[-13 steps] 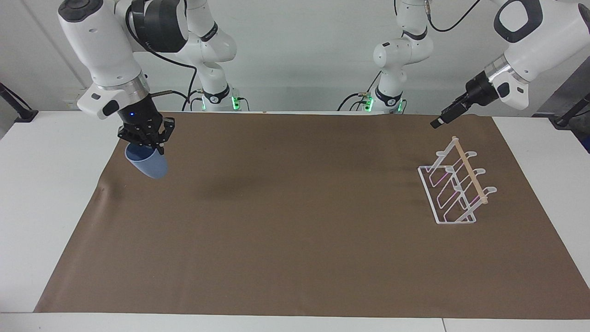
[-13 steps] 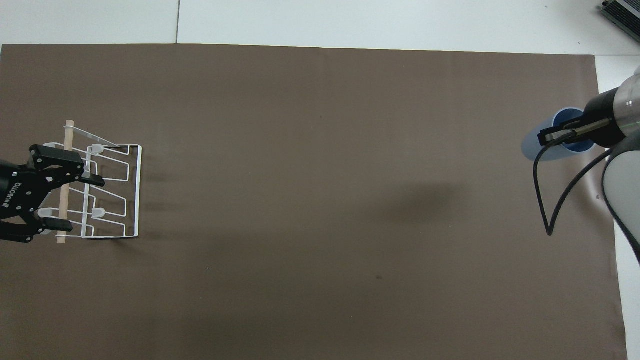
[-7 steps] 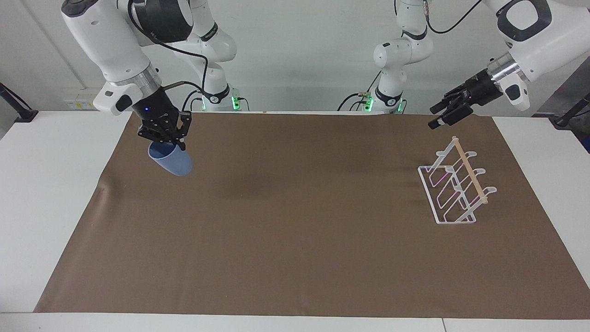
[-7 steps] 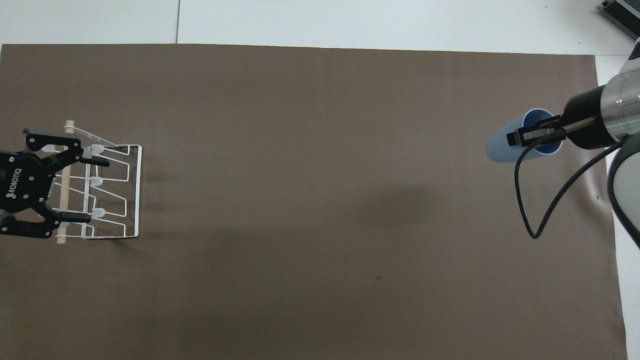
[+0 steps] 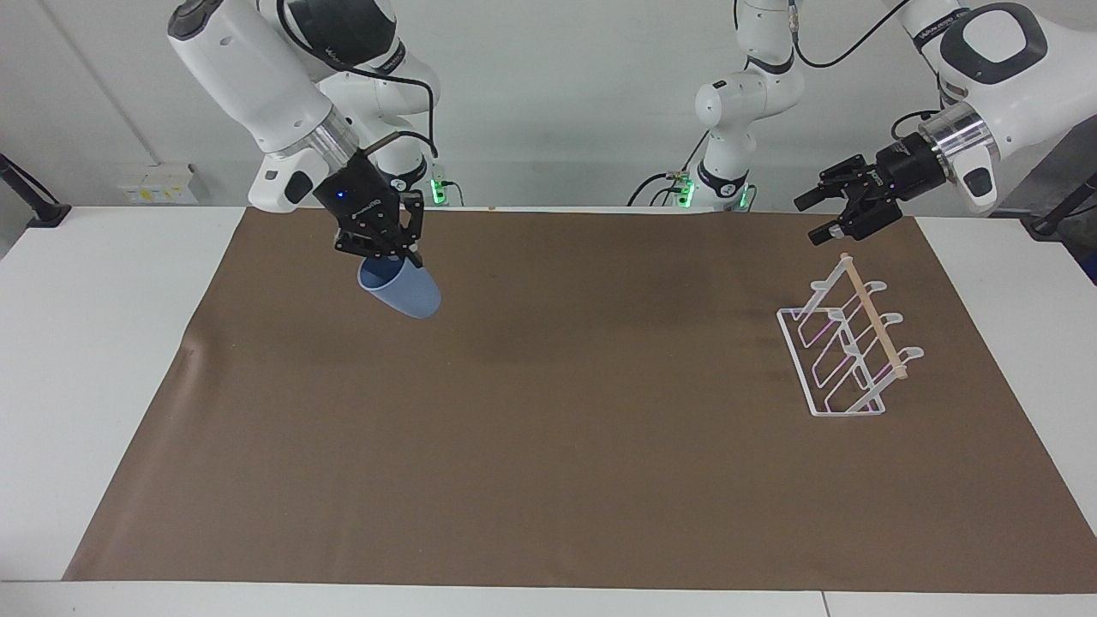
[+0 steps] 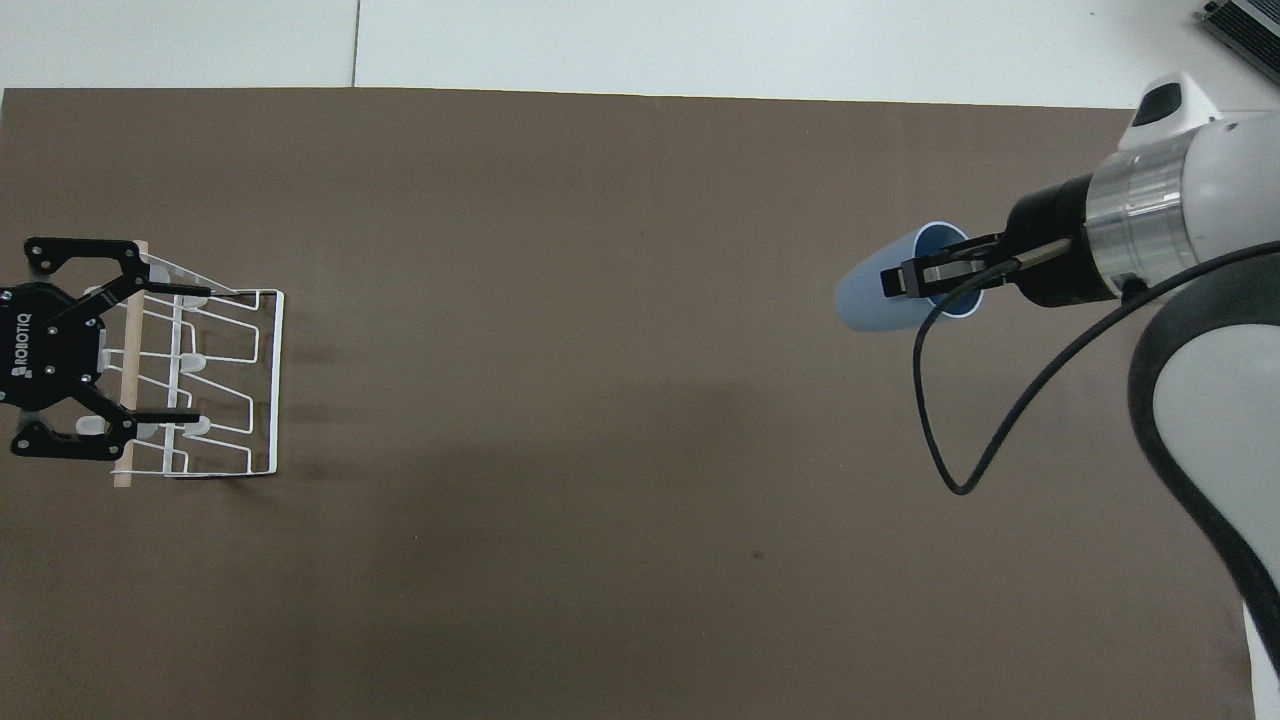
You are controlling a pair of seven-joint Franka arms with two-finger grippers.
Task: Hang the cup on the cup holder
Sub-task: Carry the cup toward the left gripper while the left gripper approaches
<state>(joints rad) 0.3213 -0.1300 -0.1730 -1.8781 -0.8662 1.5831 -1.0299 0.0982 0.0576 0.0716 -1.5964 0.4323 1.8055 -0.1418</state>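
Gripping the cup (image 5: 401, 290) by its rim, the right gripper (image 5: 383, 248) holds it tilted above the brown mat (image 5: 548, 480), at about 10 o'clock in the facing view, probably for transport. The left gripper (image 5: 842, 212) waits with jaws spread over the cup holder (image 5: 848, 343) at 3 o'clock.

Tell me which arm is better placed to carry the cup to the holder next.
Right. The right gripper is already shut on the cup, tilted and clear of the brown mat. The left gripper hangs open and empty above the cup holder.
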